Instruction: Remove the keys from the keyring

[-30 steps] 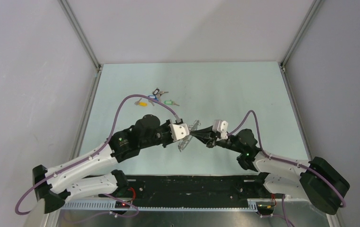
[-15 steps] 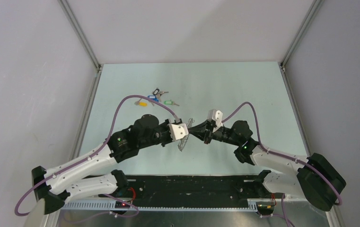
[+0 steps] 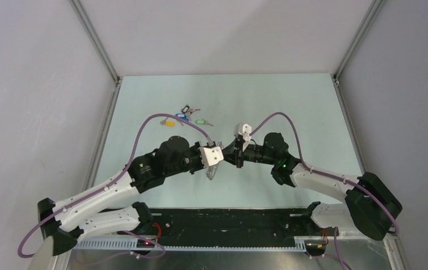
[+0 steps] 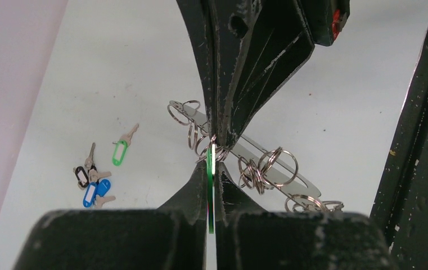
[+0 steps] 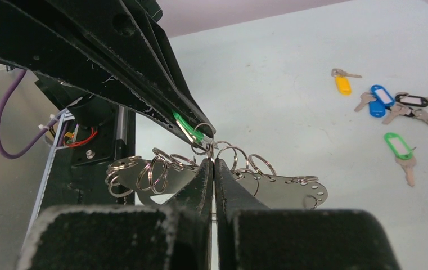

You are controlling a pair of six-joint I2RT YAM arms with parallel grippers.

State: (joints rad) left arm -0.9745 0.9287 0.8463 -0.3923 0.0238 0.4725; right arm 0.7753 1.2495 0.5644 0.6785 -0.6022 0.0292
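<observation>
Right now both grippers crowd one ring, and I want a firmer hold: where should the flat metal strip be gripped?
Likely the end of the strip where holes sit empty. It is thin and flat, so pinch across its two faces, coming in along its length from that end, clear of the left gripper, shut on the green tag, and the right gripper.

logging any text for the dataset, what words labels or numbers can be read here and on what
No text can be read in any view.
Loose key tags: label windows too small to read.
Green tag in the left gripper: edge-on, face hidden.
Keyring: no marking visible.
</observation>
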